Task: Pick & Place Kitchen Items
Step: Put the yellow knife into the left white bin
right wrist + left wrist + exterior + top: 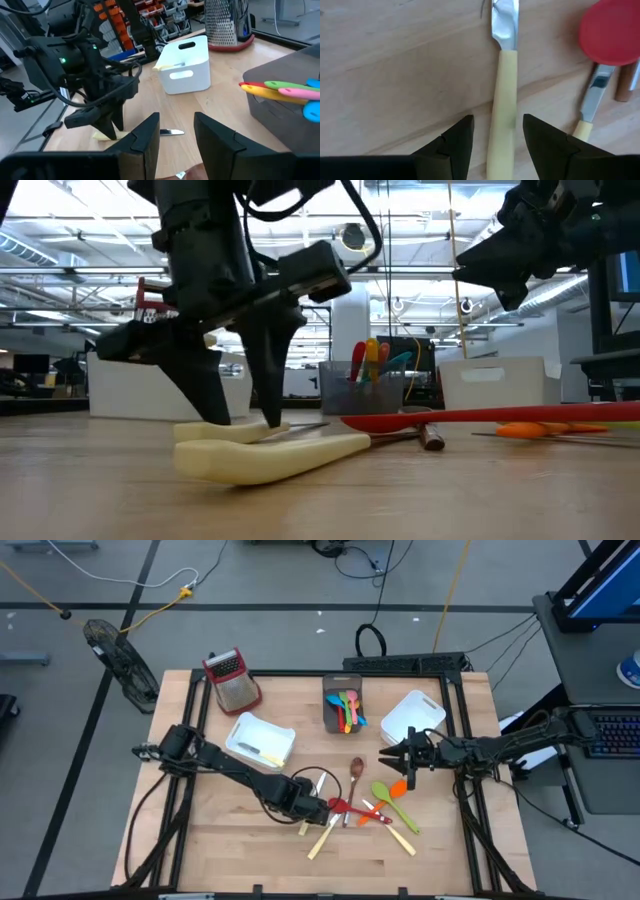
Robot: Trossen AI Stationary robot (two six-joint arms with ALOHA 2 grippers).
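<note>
where the low view starts, closest to the front edge of the wooden bench (240,840), a cream-handled knife (270,457) lies flat, its long axis slanting, handle toward the front edge and blade toward the middle of the bench. the left gripper (497,137) stands over the handle of a second cream-handled knife just behind, jaws released, one dark finger either side of it and not yet pressing it. just beside lies a red spoon (480,418), its long handle running across the bench. farther right, the right gripper (406,758) hangs above an orange utensil (397,787) and a green spoon (384,792), jaws parted and empty. beyond them a grey bin (342,710) holds coloured utensils on end, with a white bin (262,740) to its left.
</note>
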